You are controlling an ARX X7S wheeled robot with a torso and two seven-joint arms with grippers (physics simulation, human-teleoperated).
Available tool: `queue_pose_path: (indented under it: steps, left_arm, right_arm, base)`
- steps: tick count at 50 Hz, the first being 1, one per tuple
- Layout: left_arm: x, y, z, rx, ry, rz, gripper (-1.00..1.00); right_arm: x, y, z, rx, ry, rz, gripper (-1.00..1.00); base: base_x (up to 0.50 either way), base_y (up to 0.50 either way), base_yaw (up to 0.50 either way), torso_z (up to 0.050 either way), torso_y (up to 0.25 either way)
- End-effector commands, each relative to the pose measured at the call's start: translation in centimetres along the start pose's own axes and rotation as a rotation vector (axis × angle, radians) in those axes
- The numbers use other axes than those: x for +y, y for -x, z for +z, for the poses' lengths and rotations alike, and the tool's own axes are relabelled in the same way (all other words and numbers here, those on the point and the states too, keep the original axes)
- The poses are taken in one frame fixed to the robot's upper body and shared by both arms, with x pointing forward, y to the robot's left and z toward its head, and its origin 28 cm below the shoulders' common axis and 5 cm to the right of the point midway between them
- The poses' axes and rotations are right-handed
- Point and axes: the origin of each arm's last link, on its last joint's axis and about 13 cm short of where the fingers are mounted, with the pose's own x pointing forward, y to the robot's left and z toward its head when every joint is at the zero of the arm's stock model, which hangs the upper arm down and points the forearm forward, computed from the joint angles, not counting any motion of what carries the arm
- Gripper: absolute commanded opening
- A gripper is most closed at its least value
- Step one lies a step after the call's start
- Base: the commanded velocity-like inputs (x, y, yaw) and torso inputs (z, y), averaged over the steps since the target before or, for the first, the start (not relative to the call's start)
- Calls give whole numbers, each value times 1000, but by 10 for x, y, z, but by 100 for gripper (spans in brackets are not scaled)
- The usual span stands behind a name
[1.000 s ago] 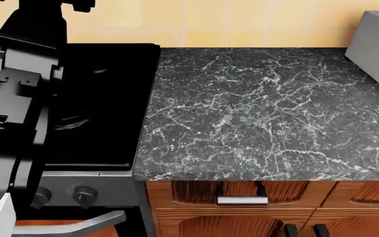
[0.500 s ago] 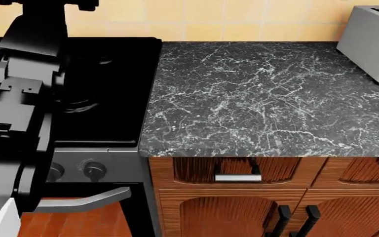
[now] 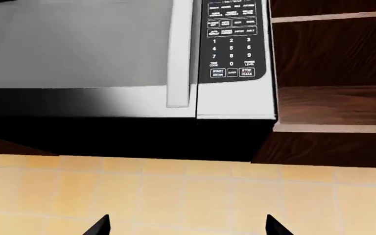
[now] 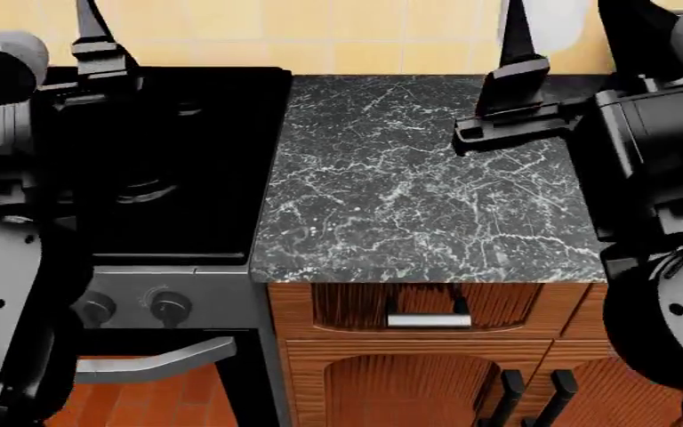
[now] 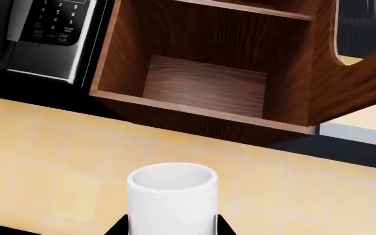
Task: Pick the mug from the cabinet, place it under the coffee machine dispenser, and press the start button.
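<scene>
The white mug [image 5: 172, 198] stands upright between my right gripper's [image 5: 170, 226] two dark fingers, which press on its sides. In the head view the mug [image 4: 551, 20] is held high over the back of the counter by the right gripper [image 4: 558, 36]. The wooden cabinet [image 5: 207, 85] it faces is open, with a bare shelf. My left gripper [image 3: 186, 227] is open and empty, its fingertips [image 3: 102, 226] wide apart, facing the tiled wall under the microwave; it is raised over the stove [image 4: 92, 22]. The coffee machine dispenser is out of view.
A black stove [image 4: 188, 151] is at left, beside the dark marble counter [image 4: 413, 187]. Wooden drawers and doors [image 4: 429, 320] lie below. A microwave [image 3: 109, 49] with a keypad hangs beside the open cabinet. My right arm covers the counter's right end.
My right arm has come up into the head view. The right gripper with the mug now shows at the top right and hides the toaster. The camera's view has held steady since half a second ago.
</scene>
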Motion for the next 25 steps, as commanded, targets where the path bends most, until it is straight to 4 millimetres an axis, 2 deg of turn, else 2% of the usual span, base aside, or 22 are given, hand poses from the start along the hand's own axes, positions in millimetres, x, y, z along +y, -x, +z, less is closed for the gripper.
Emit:
queue_pose_path:
  steps: [1, 10, 18, 25]
  left_arm:
    - [2, 89, 33, -93, 78, -99, 100]
    - [-1, 113, 27, -51, 118, -141, 100]
    - [-3, 120, 24, -26, 136, -154, 100]
    - [-3, 121, 23, -12, 145, -166, 100]
  right_arm:
    - [27, 64, -33, -57, -80, 28, -100]
    - [35, 79, -59, -78, -105, -11, -100]
    - [43, 86, -74, -105, -125, -8, -100]
    - [45, 87, -76, -101, -119, 4, -100]
  base:
    - [0, 0, 0, 0, 0]
    - [0, 0, 0, 0, 0]
    - [0, 0, 0, 0, 0]
    - [0, 0, 0, 2, 0]
